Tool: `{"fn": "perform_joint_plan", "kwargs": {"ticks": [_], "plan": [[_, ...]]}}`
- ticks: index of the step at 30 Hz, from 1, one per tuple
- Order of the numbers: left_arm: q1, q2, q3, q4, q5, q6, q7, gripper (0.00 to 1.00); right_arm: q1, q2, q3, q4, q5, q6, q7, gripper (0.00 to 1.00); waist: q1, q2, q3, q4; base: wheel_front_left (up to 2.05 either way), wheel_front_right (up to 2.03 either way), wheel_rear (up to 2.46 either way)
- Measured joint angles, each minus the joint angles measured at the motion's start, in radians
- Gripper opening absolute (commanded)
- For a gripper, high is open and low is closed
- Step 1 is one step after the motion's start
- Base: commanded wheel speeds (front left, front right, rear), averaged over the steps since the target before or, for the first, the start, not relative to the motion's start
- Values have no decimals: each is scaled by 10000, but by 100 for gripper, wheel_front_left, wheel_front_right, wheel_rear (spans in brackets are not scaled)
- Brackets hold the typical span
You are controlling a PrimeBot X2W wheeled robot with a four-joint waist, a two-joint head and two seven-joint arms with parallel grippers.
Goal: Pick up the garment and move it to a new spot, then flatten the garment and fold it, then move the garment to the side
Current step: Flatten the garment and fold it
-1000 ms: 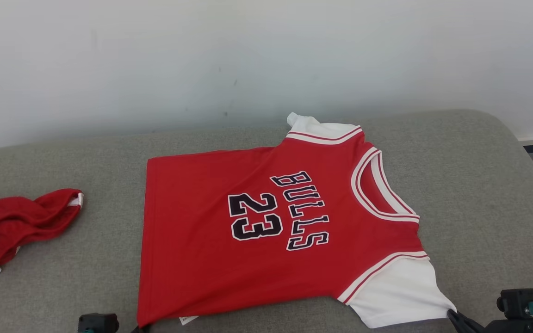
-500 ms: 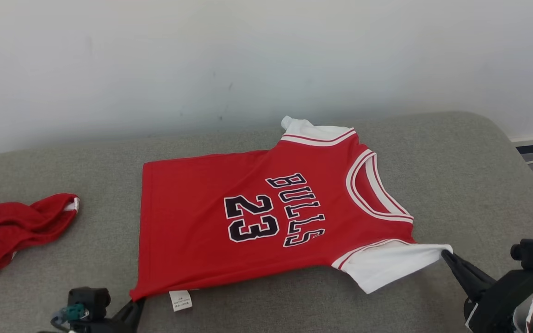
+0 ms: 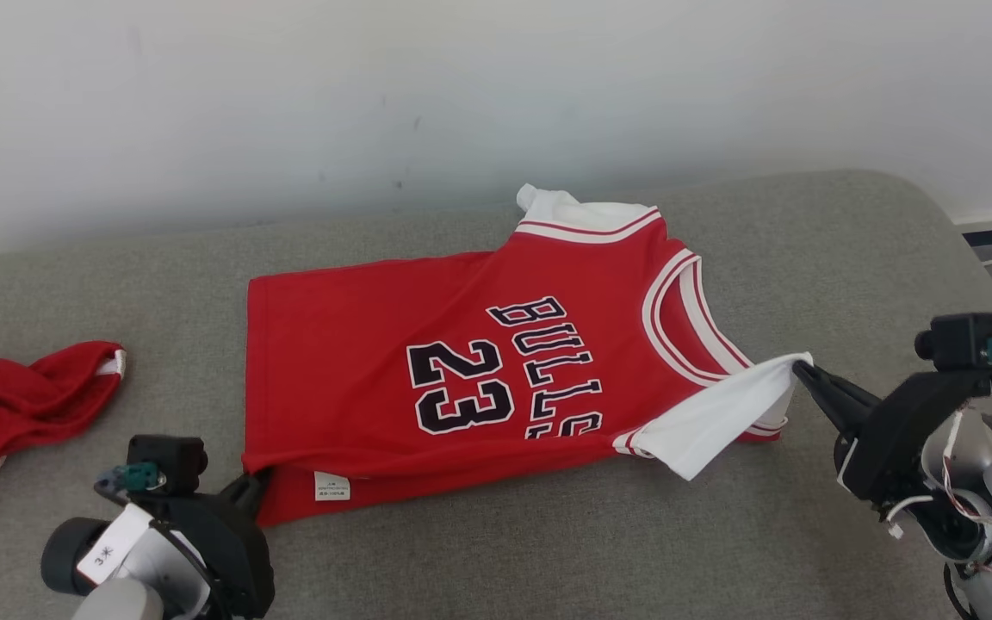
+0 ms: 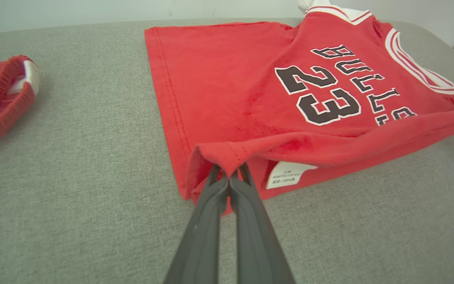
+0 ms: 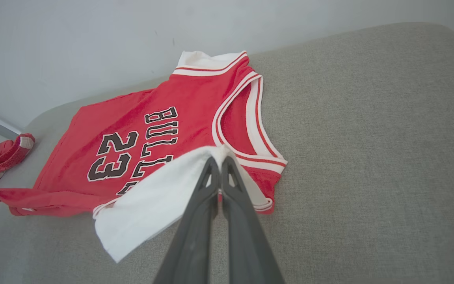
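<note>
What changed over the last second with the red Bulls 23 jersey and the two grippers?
The left gripper, shut on the red Bulls 23 jersey at its hem, and the right gripper, shut on its white sleeve, raised the near edge and carried it away from the robot, partly over the lettering. Nothing was newly grasped or released. The jersey's far half stayed flat on the grey fabric cushion; the crumpled red garment did not move.

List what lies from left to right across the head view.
Crumpled red garment → left gripper → red jersey → white sleeve → right gripper, shut on that sleeve.
</note>
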Motion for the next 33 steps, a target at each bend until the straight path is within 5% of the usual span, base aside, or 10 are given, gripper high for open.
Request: {"fn": "perform_joint_plan", "kwargs": {"ticks": [22, 23, 24, 25, 26, 27, 28, 33], "plan": [[-1885, -38, -278, 1223, -19, -4, 217, 0, -3232, 918, 756, 2736, -1045, 142, -253, 0, 0, 0, 1507, -58, 0, 0, 0], [-1979, -90, -295, 1287, -17, -4, 163, 7, -3357, 953, 761, 2878, -1080, 142, -328, 0, 0, 1, 1582, -39, 0, 0, 0], [-2284, -180, -368, 1522, 56, -6, 52, 100, -3659, 1007, 867, 3319, -1296, 144, -518, 0, 0, 1, 1762, 49, 0, 0, 0], [-2356, -215, -378, 1595, 61, -6, 0, 100, -3731, 1026, 890, 3492, -1333, 144, -593, 0, 1, 1, 1796, 97, 0, 0, 0], [-2389, -245, -391, 1674, 75, -6, -71, 100, -3779, 1055, 911, 3655, -1336, 146, -673, 9, 0, 1, 1820, 147, 0, 0, 0], [-2393, -274, -393, 1776, 73, -6, -134, 100, -3811, 1078, 980, 3801, -1400, 173, -773, 76, 0, 1, 1831, 193, 0, 0, 0], [-2388, -290, -405, 1866, 75, -6, -194, 100, -3824, 1106, 1007, 3923, -1473, 173, -846, 100, 0, 1, 1831, 235, 0, 0, 0], [-2317, -274, -355, 2065, 140, 38, -600, 100, -3846, 1227, 1116, 4422, -1540, 219, -1154, 100, -1, 1, 1713, 297, 0, 0, 0]]}}
